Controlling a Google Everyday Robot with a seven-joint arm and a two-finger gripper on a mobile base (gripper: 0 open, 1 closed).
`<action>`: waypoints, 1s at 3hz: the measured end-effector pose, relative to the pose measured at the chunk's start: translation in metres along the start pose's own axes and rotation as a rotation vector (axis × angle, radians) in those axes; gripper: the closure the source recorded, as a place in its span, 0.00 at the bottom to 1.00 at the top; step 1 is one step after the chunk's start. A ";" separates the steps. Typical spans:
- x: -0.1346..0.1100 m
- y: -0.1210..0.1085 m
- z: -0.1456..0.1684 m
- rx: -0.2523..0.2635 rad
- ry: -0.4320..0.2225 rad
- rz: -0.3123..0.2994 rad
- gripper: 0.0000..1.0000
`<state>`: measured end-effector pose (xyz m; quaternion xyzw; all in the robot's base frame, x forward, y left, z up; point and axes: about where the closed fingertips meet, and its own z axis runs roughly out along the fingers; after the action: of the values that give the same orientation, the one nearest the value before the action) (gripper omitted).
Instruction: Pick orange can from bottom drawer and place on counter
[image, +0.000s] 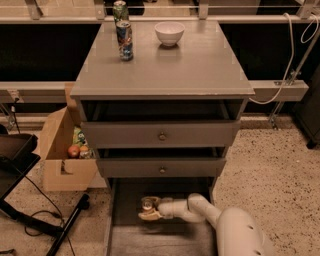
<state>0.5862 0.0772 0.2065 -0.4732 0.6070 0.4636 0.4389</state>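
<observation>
The bottom drawer (131, 240) is pulled out, its grey floor showing. The orange can (147, 204) stands upright in it at the left middle, silver top up. My gripper (150, 210) reaches in from the right along the white arm and sits right at the can, its fingers either side of the can's lower part. The counter (190, 65) is the grey cabinet top above.
A blue-and-red can (124, 40), a green can (119, 9) and a white bowl (169, 33) stand at the counter's back. The two upper drawers (161, 135) are slightly open. A cardboard box (62, 150) with items stands left of the cabinet, with a black stand and cables on the floor.
</observation>
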 end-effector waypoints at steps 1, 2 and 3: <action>-0.068 -0.021 -0.042 0.050 -0.011 -0.014 0.95; -0.154 -0.017 -0.118 0.126 -0.036 0.011 1.00; -0.234 0.019 -0.194 0.175 -0.061 0.094 1.00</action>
<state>0.5880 -0.0710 0.4726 -0.3897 0.6530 0.4433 0.4746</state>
